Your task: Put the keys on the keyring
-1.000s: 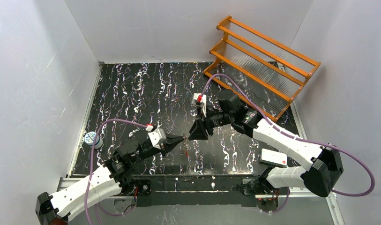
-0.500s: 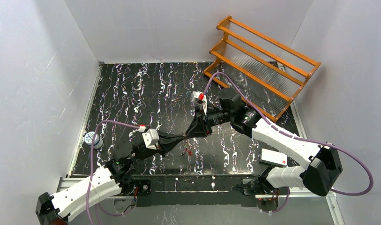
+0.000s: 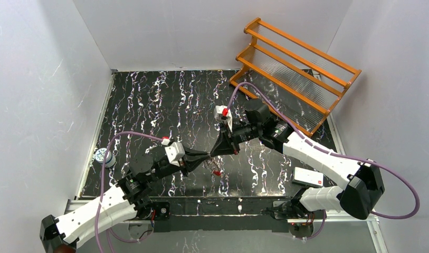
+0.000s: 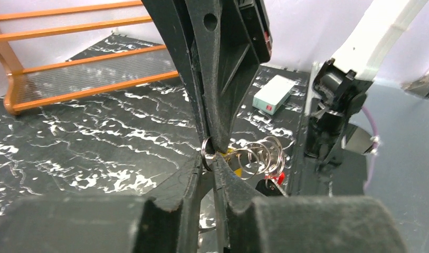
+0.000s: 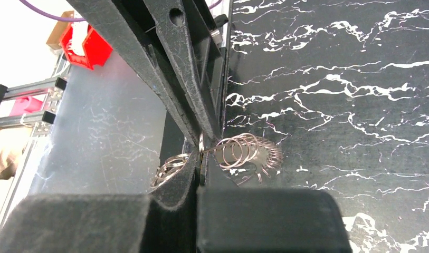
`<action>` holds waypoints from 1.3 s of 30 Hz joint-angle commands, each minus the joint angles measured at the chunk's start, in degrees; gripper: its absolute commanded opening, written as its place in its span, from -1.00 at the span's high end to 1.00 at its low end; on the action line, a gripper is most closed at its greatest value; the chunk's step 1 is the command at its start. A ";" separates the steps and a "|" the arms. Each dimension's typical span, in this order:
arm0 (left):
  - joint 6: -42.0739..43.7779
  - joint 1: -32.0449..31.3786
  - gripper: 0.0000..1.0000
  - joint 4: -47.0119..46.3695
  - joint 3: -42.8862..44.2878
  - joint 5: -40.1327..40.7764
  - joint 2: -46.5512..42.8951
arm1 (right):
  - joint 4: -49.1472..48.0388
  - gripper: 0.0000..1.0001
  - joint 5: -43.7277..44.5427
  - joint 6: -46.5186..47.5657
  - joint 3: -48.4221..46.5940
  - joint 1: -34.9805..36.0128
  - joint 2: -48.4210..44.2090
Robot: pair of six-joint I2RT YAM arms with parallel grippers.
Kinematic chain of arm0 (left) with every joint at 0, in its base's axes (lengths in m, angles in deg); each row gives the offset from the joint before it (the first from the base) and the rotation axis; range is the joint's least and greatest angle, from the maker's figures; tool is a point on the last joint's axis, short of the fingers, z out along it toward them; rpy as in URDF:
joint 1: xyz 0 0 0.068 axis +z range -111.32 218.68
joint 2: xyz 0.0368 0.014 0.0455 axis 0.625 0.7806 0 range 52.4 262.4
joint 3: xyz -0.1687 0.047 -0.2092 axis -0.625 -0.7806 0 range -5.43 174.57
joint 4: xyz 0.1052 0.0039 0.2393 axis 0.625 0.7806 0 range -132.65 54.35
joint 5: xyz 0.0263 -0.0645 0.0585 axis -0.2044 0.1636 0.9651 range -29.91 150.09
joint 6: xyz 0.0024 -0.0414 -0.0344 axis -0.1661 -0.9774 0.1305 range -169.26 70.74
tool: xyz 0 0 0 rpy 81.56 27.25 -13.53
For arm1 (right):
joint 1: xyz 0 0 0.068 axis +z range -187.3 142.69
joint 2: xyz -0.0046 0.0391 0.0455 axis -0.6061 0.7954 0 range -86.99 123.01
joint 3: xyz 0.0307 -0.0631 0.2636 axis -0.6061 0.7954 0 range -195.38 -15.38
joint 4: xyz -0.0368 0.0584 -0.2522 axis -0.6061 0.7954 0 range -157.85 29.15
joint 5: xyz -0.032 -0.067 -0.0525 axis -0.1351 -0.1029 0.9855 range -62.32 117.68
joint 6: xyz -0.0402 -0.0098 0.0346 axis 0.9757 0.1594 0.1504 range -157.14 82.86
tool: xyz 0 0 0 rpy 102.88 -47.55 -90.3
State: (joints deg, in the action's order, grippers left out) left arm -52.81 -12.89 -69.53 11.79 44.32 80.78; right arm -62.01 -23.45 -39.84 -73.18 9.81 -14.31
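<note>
Both grippers meet tip to tip above the middle of the black marbled table (image 3: 149,100). The keyring (image 4: 259,155) is a bunch of thin silvery wire loops with a red bit (image 4: 277,178) hanging low. One small loop (image 4: 207,154) is pinched where the tips meet. My left gripper (image 4: 215,164) is shut on it from the left, and my right gripper (image 5: 200,161) is shut on it from the other side. A small yellow piece (image 4: 230,155) and a dark piece (image 4: 268,187) sit among the loops; I cannot make out the keys clearly. From above, the red bit (image 3: 216,172) dangles under the tips.
An orange slatted rack (image 3: 294,68) stands at the back right. A white box with a red mark (image 3: 307,177) lies near the right arm's base. A small round blue-white object (image 3: 103,156) sits at the table's left edge. White walls enclose the table.
The right gripper went from open to shut as it came in to meet the left tips. The left arm shifted slightly, with the loops still hanging from it.
</note>
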 commanded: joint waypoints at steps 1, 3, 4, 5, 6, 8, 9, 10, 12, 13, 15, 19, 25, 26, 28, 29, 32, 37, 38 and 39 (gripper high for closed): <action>5.92 -0.02 0.68 10.48 6.94 1.43 1.43 | 9.61 0.97 1.28 6.58 -5.57 -0.01 0.74; 8.11 -0.02 0.53 15.58 9.20 2.11 2.36 | 13.34 0.97 1.97 8.45 -7.38 0.04 1.50; 9.09 -0.02 0.48 17.88 10.30 2.67 2.81 | 15.02 0.97 2.47 9.14 -8.16 0.00 1.96; 10.01 -0.02 0.44 20.23 11.42 3.40 3.33 | 16.31 0.97 2.72 9.72 -8.95 0.07 2.40; 10.95 -0.02 0.41 22.34 12.49 3.90 3.92 | 17.73 0.97 3.01 10.24 -9.68 0.12 2.80; 13.49 -0.02 0.39 26.11 14.86 3.74 5.71 | 20.44 0.97 3.95 11.21 -11.11 0.51 3.73; 14.55 -0.03 0.38 28.52 15.96 3.46 6.63 | 21.77 0.97 4.67 11.79 -11.75 0.84 4.22; 15.95 -0.02 0.38 30.13 17.00 2.96 7.56 | 22.86 0.97 5.75 12.24 -12.47 1.43 4.88; 17.56 -0.02 0.37 32.60 18.99 1.98 9.61 | 24.70 0.97 6.50 13.05 -13.50 1.97 5.77; 18.22 -0.03 0.36 33.51 19.89 1.43 10.64 | 25.27 0.97 6.93 13.33 -13.89 2.14 6.18; 19.76 -0.02 0.36 35.43 21.61 -0.02 12.39 | 26.64 0.97 8.07 14.00 -15.06 2.49 6.87; 21.79 -0.03 0.35 38.44 23.88 -2.73 14.82 | 29.77 0.97 11.08 15.58 -17.35 3.48 8.38; 21.89 -0.02 0.35 38.21 25.12 -7.06 17.03 | 31.32 0.97 14.45 16.50 -18.76 6.35 10.04; 21.67 -0.02 0.35 38.15 25.15 -7.31 17.48 | 31.26 0.97 14.48 16.50 -18.98 6.69 10.17; 21.51 -0.06 0.38 38.13 25.08 -7.49 18.13 | 31.12 0.97 14.59 16.50 -19.13 7.16 10.36; 21.50 -0.03 0.41 38.05 24.93 -7.66 18.41 | 30.89 0.97 14.65 16.42 -19.19 7.32 10.33; 21.16 -0.02 0.68 37.20 24.14 -8.20 18.93 | 30.63 0.97 15.02 16.33 -19.28 7.63 10.15; 21.49 -0.05 0.77 37.51 23.78 -8.53 19.97 | 30.73 0.97 15.70 16.41 -19.12 7.73 9.89; 21.75 -0.02 0.81 37.78 23.82 -8.45 20.12 | 30.67 0.97 15.76 16.49 -19.11 7.69 9.78; 21.87 -0.03 0.87 38.10 23.83 -8.42 20.28 | 30.63 0.97 15.79 16.50 -19.10 7.71 9.69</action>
State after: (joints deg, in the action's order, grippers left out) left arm -31.78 -12.91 -31.95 34.82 37.11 100.50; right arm -30.09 -6.80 -23.41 -89.26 17.11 -3.60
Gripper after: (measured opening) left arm 0.112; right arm 0.033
